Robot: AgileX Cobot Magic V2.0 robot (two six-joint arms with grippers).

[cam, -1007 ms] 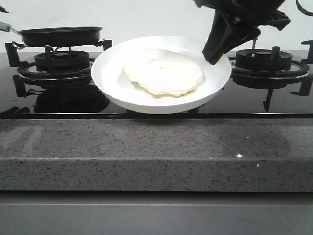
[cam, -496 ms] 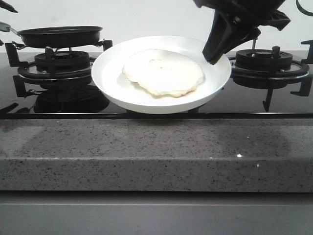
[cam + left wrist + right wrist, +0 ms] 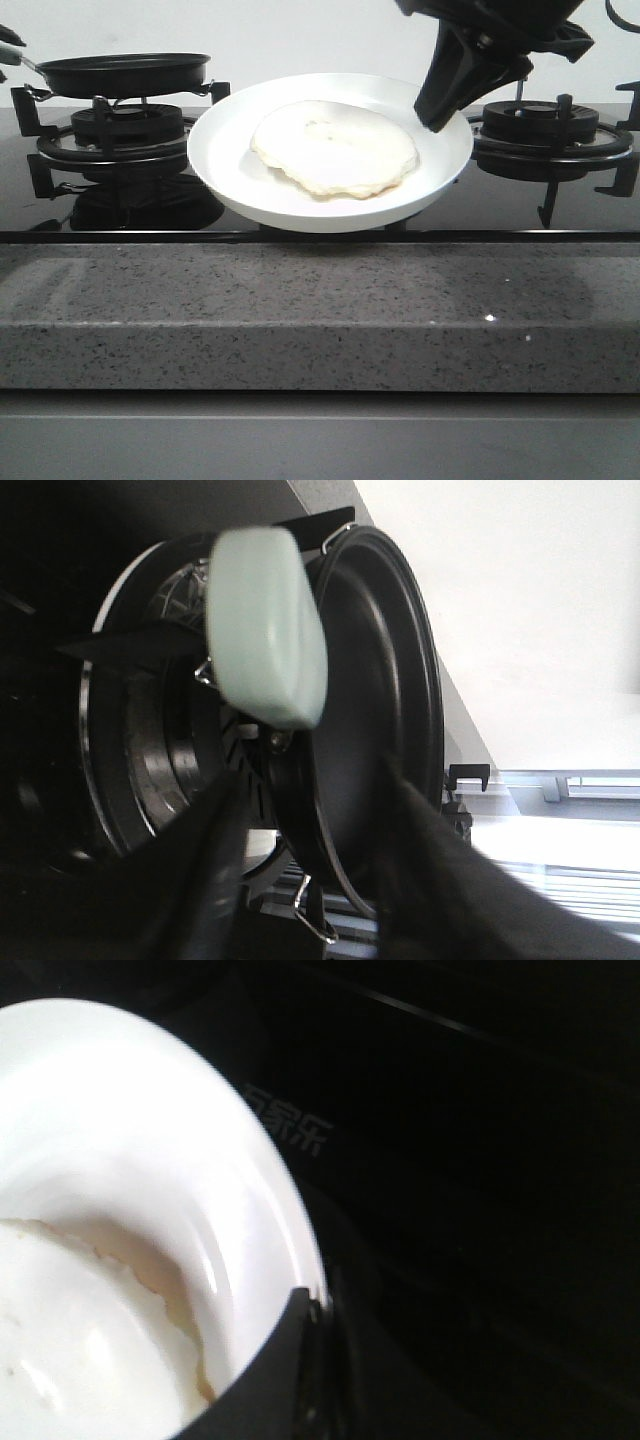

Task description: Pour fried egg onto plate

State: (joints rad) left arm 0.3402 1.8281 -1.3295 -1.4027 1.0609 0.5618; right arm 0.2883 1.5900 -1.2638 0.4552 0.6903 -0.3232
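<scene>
Right wrist view: right gripper (image 3: 315, 1310) clamped on the rim of the plate (image 3: 150, 1160), one dark finger (image 3: 260, 1380) inside the rim, the other outside under it. In the front view the right gripper (image 3: 437, 120) comes down from above onto the plate's (image 3: 240, 190) right rear rim; plate sits tipped slightly toward the camera, between the two burners. One fried egg (image 3: 335, 147) lies flat in the middle of the plate, long axis roughly left-right, browned wavy edge toward the front right. Egg edge (image 3: 90, 1360) also shows close to the gripped rim.

Left wrist view: left gripper (image 3: 310, 850) fingers spread apart, nothing between them, the pale green pan handle (image 3: 265, 630) just beyond the tips, not touched. One black frying pan (image 3: 122, 70) rests on the left burner (image 3: 125, 125). One right burner (image 3: 540, 125) bare. Two burners, one pan, one plate, one egg. Black glass cooktop (image 3: 520, 205), grey speckled counter edge (image 3: 320, 315) in front.
</scene>
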